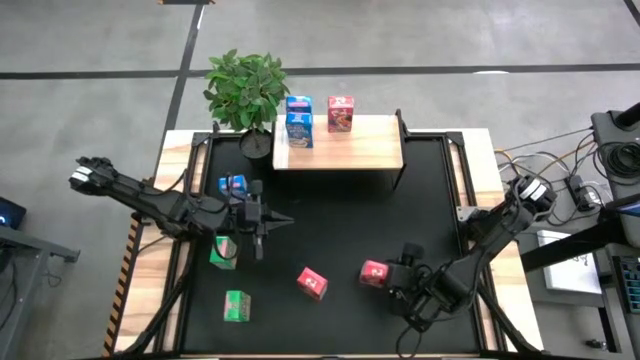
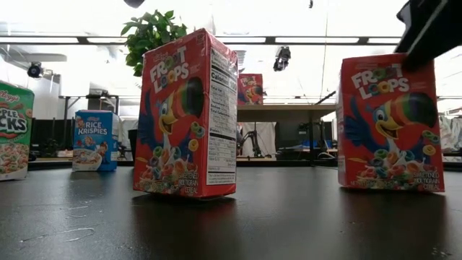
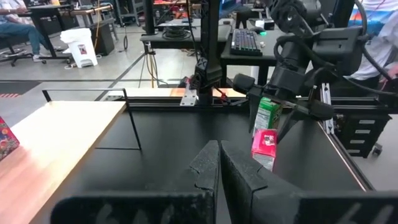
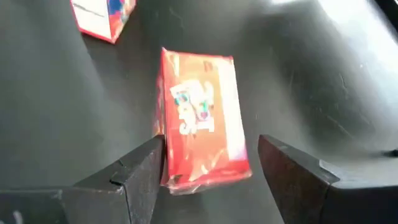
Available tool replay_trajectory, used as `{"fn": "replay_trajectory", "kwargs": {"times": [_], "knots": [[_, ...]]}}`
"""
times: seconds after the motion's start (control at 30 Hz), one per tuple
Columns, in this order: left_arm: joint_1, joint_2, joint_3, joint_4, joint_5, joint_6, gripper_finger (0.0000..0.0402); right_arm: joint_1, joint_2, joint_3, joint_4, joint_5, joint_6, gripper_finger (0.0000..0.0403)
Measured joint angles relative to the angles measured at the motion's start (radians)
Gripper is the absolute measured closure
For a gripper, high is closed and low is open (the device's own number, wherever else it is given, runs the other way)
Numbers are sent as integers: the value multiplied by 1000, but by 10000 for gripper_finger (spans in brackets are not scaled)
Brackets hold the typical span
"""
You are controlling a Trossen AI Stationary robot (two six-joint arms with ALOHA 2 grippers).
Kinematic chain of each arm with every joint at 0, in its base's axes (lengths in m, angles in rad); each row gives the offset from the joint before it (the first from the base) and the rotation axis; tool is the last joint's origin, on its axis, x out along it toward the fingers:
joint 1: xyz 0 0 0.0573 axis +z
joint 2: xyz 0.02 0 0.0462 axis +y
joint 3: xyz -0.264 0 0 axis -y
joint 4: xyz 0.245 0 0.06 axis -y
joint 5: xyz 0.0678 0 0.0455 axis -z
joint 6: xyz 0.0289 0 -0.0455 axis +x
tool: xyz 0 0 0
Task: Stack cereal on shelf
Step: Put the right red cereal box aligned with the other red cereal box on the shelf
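On the light-wood shelf point(image 1: 340, 146) stand three cartons, five remain below, and the right gripper point(image 4: 211, 163) spreads around a red carton point(image 4: 202, 118).

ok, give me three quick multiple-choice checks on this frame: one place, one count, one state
1. Where is the right gripper?
A. At the plant
B. Over a green carton
C. At a red carton on the mat

2. How many cartons stand on the shelf?
A. One
B. Three
C. Five

3. What state is the left gripper in?
A. Shut, holding nothing
B. Wide open
C. Shut on a green carton

Answers:
1. C, the right wrist view shows its fingers apart on either side of the red carton.
2. B, the high view shows two blue cartons and one red one on the board.
3. A, the left wrist view shows its fingers pressed together with nothing between them.
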Motion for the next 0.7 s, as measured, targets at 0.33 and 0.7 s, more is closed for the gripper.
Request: {"fn": "replay_trajectory", "kwargs": {"times": [0.33,0.7], "knots": [[0,0,0,2,-1,-8,402,-1,0,-61,122,-22,-25,212],[-9,0,0,7,-1,120,402,-58,-49,74,116,-28,-191,254]]}}
